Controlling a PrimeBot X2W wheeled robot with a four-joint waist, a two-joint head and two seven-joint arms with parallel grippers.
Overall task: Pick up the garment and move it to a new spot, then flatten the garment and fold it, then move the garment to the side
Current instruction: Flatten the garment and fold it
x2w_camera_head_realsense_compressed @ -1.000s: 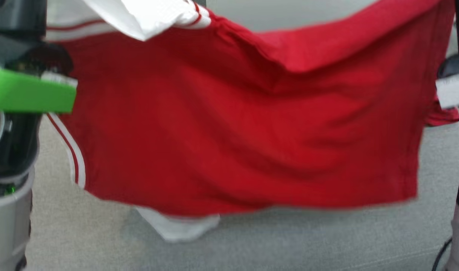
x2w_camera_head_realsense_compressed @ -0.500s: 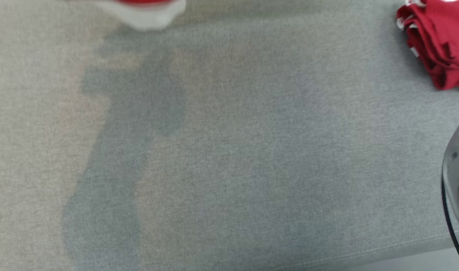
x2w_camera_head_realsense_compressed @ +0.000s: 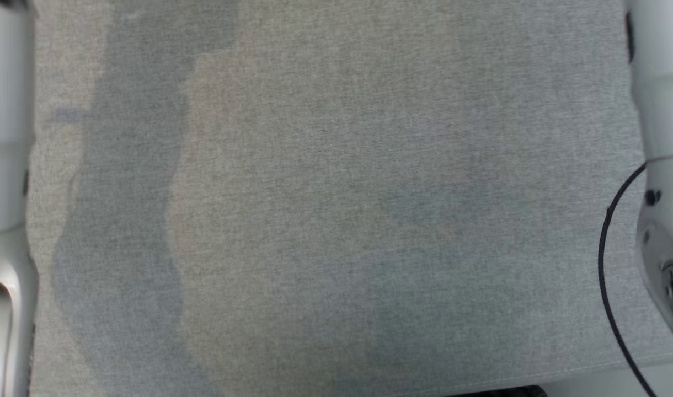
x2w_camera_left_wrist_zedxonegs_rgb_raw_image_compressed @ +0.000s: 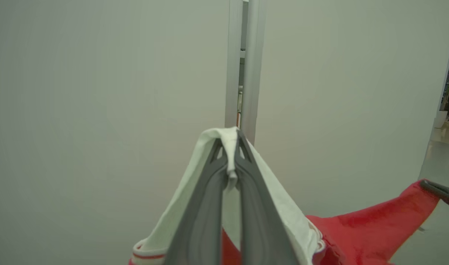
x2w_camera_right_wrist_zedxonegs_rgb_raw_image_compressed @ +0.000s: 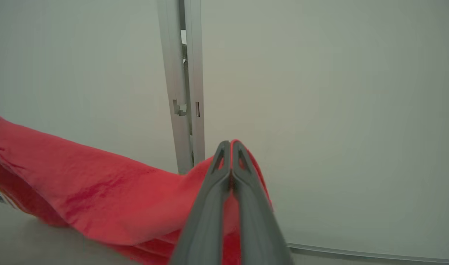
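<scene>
- The left gripper (x2w_camera_left_wrist_zedxonegs_rgb_raw_image_compressed: pixel 232 141) was clamped shut on the white sleeve of the red fabric garment with a white striped-cuff sleeve (x2w_camera_left_wrist_zedxonegs_rgb_raw_image_compressed: pixel 364 228).
- The right gripper (x2w_camera_right_wrist_zedxonegs_rgb_raw_image_compressed: pixel 231 144) pinched its red edge.
- The cloth sagged between both, before a pale wall (x2w_camera_right_wrist_zedxonegs_rgb_raw_image_compressed: pixel 320 110).

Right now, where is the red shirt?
In both wrist views the shirt hangs before a pale wall, stretched between both arms: left jaws pinch its white sleeve, right jaws its red edge.

Grey woven fabric surface (x2w_camera_head_realsense_compressed: pixel 336 165), shadow-mottled
</scene>
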